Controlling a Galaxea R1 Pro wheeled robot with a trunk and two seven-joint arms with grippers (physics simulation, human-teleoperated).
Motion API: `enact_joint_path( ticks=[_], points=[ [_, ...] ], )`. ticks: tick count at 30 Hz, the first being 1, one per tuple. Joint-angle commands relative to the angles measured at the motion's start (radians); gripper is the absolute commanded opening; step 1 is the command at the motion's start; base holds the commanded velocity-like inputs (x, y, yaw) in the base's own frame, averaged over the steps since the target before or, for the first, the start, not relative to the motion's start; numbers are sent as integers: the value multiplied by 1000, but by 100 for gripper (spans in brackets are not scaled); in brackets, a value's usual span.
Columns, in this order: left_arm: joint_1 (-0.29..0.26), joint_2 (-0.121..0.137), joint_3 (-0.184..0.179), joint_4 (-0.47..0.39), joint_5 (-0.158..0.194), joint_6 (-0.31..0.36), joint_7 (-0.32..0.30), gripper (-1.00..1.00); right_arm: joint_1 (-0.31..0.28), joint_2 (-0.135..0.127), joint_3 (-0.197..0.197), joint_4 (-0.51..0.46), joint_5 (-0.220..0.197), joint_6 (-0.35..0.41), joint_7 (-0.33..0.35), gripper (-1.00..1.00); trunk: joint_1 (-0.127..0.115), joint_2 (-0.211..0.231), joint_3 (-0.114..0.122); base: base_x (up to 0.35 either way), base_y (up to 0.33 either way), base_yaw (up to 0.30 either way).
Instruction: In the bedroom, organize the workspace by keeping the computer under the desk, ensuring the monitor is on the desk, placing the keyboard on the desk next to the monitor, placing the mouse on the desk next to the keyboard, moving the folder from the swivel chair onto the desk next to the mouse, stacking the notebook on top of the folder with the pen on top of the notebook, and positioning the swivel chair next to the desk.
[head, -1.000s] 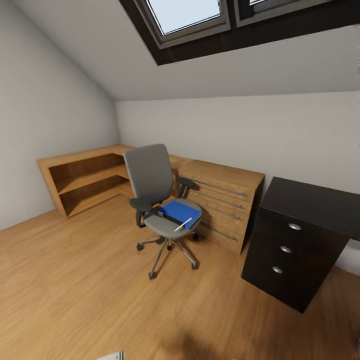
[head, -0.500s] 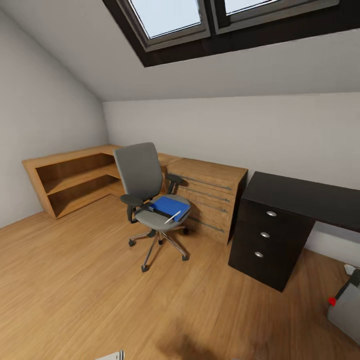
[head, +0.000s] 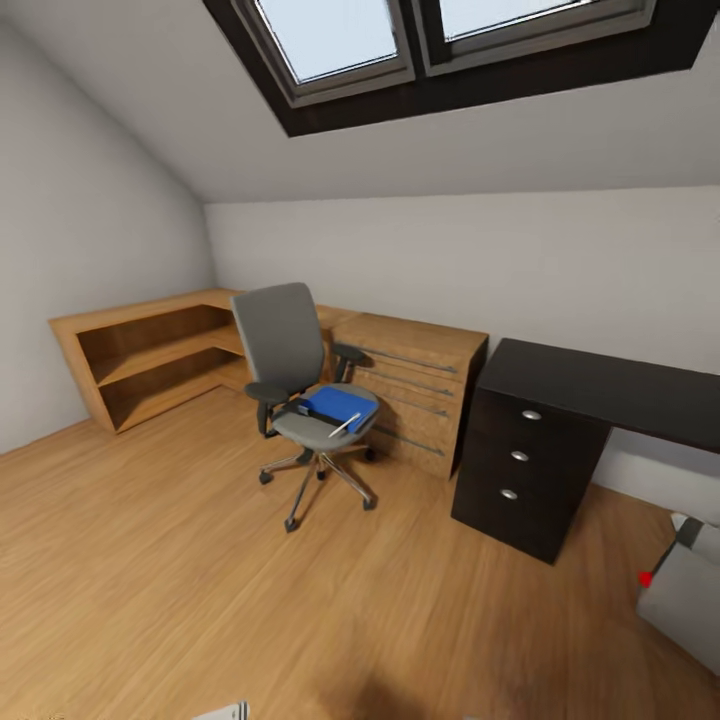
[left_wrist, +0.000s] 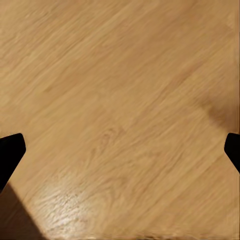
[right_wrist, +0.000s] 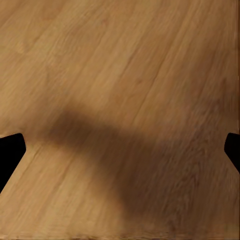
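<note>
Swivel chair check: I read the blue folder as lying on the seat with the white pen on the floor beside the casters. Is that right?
Not quite. The folder does lie on the swivel chair seat, but the pen is not on the floor: the head view shows it resting on the seat too, at the folder's front edge.

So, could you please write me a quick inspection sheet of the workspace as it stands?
Surface: wooden floor, bare under both wrist cameras.
Job's things: swivel chair carries the blue folder with the pen on it; a grey computer stands at the edge of the picture.
Clutter: nothing seen.
Grippers: left gripper and right gripper open, empty, over the floor.
Cables: nothing seen.
Surroundings: wooden shelving, wooden drawer unit, black drawer cabinet, skylight.
</note>
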Motion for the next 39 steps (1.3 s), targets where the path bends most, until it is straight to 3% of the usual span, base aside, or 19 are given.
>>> enact_joint_path(
  ticks=[1, 39],
  points=[
    [0, 1, -4, -1, 7, 1, 7, 100, -1, -1, 8, 0, -11, -6, -6, 100, -1, -1, -1, -329, 54, -160],
    [0, 1, -4, -2, 8, 3, 7, 100, -1, 0, 10, 1, -13, -31, -5, 100, -1, -1, 27, -334, -13, -186]
  ],
)
